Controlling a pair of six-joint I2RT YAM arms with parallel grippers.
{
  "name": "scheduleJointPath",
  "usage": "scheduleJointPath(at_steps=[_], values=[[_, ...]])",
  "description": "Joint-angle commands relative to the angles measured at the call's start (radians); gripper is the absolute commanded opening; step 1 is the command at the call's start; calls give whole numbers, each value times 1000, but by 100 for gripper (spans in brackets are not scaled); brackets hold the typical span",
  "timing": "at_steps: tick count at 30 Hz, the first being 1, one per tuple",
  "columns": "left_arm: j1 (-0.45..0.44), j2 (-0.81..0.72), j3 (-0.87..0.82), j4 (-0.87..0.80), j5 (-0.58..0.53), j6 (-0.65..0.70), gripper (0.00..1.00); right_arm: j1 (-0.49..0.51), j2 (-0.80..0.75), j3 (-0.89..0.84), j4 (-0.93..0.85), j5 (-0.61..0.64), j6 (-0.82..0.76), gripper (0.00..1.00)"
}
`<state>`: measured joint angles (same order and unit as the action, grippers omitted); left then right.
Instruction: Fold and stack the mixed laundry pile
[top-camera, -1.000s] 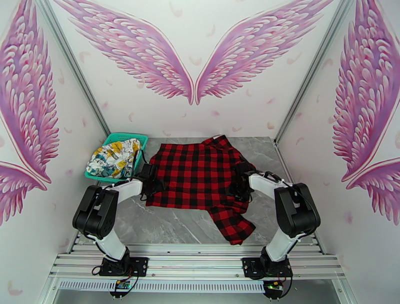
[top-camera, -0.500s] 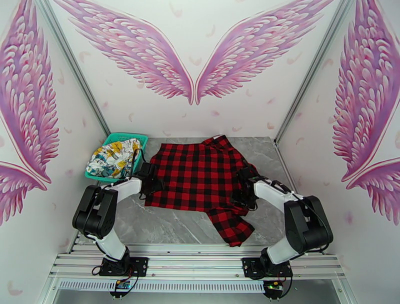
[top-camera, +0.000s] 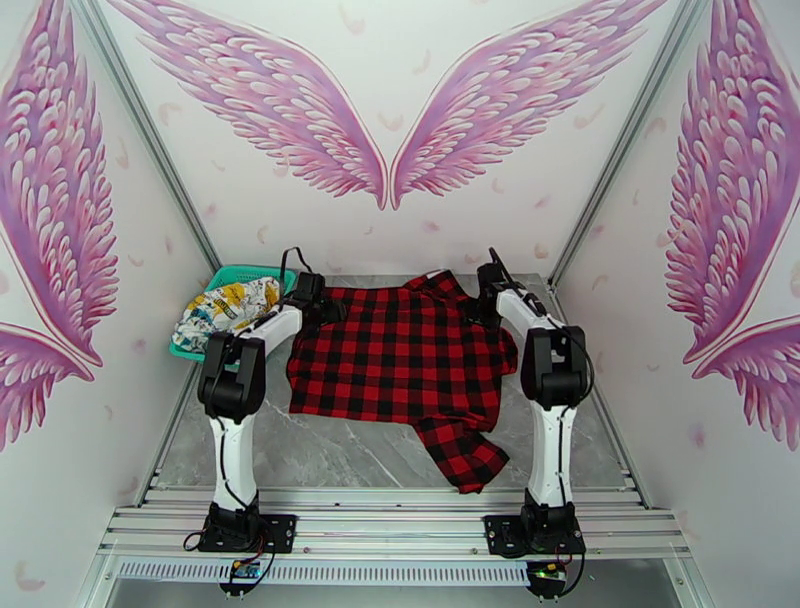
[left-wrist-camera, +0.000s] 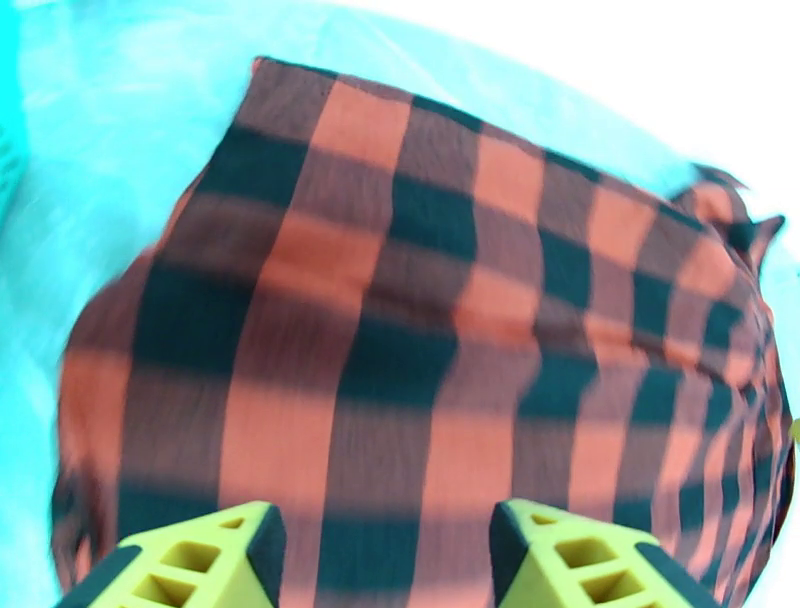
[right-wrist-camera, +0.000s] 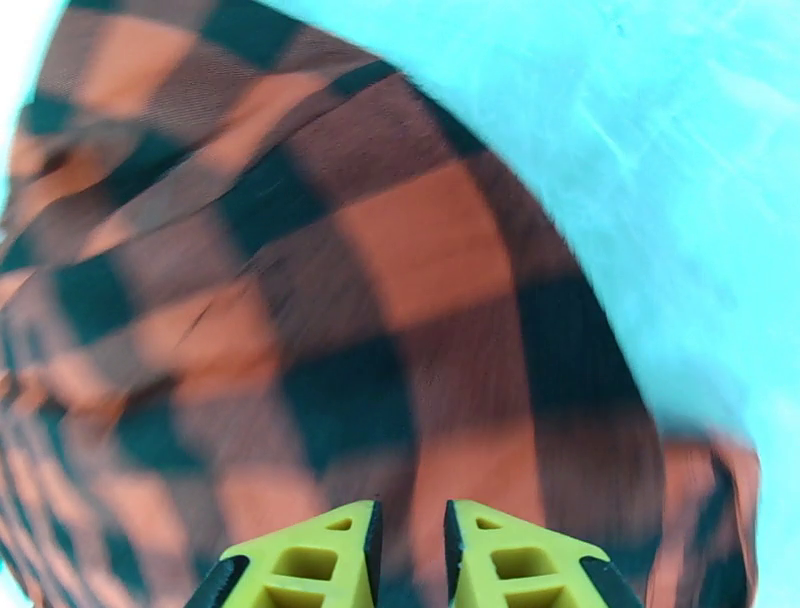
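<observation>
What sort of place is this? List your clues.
Likely a staged robot booth: pink wings painted on the walls, a left arm and right arm bolted by a grey table, a plaid garment spread out.

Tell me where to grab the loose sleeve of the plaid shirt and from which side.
Pinch the sleeve at its free end, probably coming down from the near right. It trails off the near edge of the plaid shirt, lying flat and angled toward the near right. There is bare table around its end, so that end looks easiest to reach.
</observation>
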<state>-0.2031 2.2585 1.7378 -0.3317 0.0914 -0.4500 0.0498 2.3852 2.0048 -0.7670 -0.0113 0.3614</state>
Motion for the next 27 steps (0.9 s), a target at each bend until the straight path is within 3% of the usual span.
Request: scheduleJointPath(at_steps=[1,5,11,18,21,27], values=[[19,99,120,-21,30,-52,57,1,88,148,-87,-14,-9,22],[37,230,262,-76,44,-139,53,-18,239,401,-226,-32,25,24],[54,386,471,-154,78,-211,52,-61,372,589,-276,-155,117,25],[86,501,628,-135,148,-262,52,-97,420,627,-113,-302,206,24],[99,524,700,-168,168,-238,53,-97,425,651,-19,-305,207,24],[85,420,695,-192,212,-138,60,-102,347,666,-24,-328,189,27]])
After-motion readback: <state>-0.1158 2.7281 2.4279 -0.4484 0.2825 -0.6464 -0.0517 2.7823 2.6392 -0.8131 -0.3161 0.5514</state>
